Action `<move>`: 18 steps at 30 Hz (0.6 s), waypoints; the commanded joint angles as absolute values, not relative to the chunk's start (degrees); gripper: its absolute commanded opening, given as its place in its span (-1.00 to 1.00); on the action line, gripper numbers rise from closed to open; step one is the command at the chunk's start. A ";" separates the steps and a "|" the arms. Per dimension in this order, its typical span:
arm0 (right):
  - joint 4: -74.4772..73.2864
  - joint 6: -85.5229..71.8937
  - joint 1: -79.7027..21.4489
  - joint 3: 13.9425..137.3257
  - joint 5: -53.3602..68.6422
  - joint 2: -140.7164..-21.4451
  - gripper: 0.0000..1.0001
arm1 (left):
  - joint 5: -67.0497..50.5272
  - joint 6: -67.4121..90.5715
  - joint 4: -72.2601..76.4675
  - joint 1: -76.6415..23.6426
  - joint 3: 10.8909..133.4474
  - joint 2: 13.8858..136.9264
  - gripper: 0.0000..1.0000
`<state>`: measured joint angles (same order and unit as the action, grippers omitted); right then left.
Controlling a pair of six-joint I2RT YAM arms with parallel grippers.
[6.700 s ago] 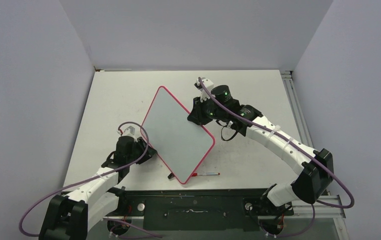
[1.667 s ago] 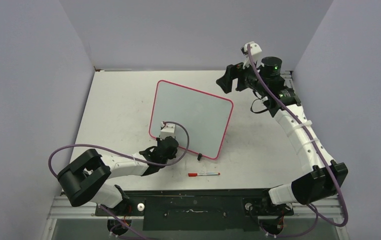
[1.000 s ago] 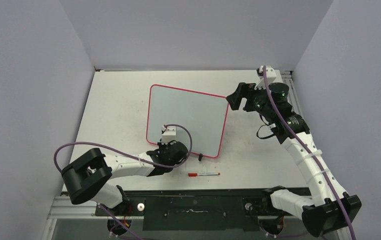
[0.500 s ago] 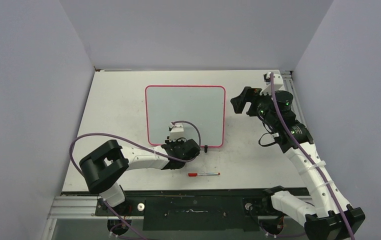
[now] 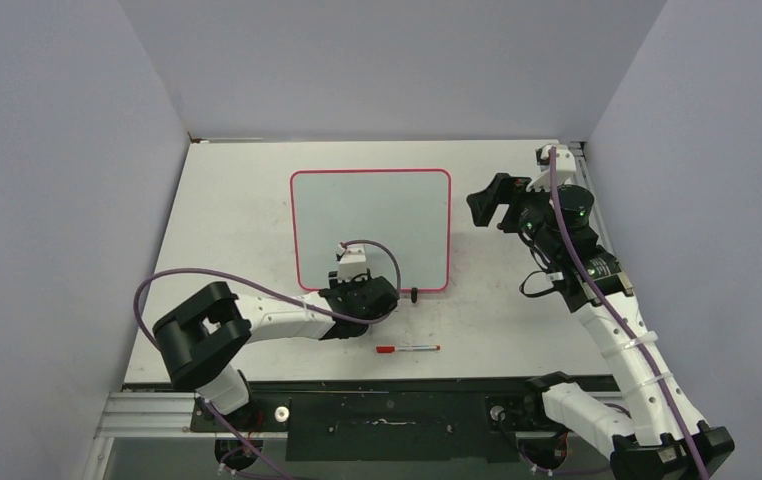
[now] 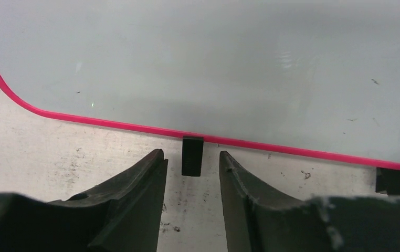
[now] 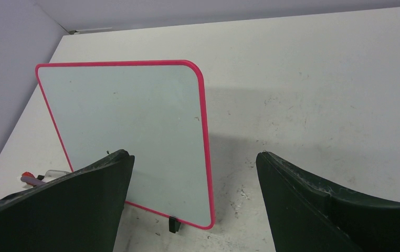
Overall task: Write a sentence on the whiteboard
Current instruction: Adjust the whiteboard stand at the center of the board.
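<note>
We have the left gripper (image 6: 191, 155) at the whiteboard (image 5: 370, 228), jaws apart astride its black foot (image 6: 192, 164) without touching; the right gripper (image 5: 489, 203), right of the whiteboard, gapes wide, empty.

whiteboard (image 5: 370, 225): pale glossy face, pink-red frame, black feet | marker (image 5: 407, 349): red-tipped | table (image 5: 227, 200): white, scuffed

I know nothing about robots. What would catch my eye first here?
A rectangular whiteboard with a pink-red frame sits in the middle of the white table, its glossy white face blank. The left gripper is at its near edge, open fingers either side of a small black foot without touching it, while the right gripper hangs wide open off the board's right side. A thin red marker lies near the table's front edge.
</note>
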<state>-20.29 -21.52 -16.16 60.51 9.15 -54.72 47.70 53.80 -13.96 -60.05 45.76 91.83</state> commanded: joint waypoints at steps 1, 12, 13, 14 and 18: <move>-19.32 -21.14 -16.06 61.29 7.95 -53.36 0.79 | 47.48 53.92 -11.51 -61.63 44.98 87.40 -0.17; -18.74 -19.15 -16.04 60.01 9.33 -51.22 0.80 | 35.98 40.80 -7.33 -66.80 37.97 70.10 0.44; -18.40 -18.84 -16.08 59.60 9.44 -50.67 0.79 | 32.04 36.19 -5.38 -66.80 36.06 67.92 0.48; -18.02 -18.57 -16.08 59.18 9.61 -50.12 0.79 | 27.46 32.12 -3.69 -66.73 34.91 66.16 0.51; -16.24 -18.45 -16.08 57.42 11.12 -47.55 0.79 | 13.65 21.63 -6.25 -66.71 34.88 65.48 0.58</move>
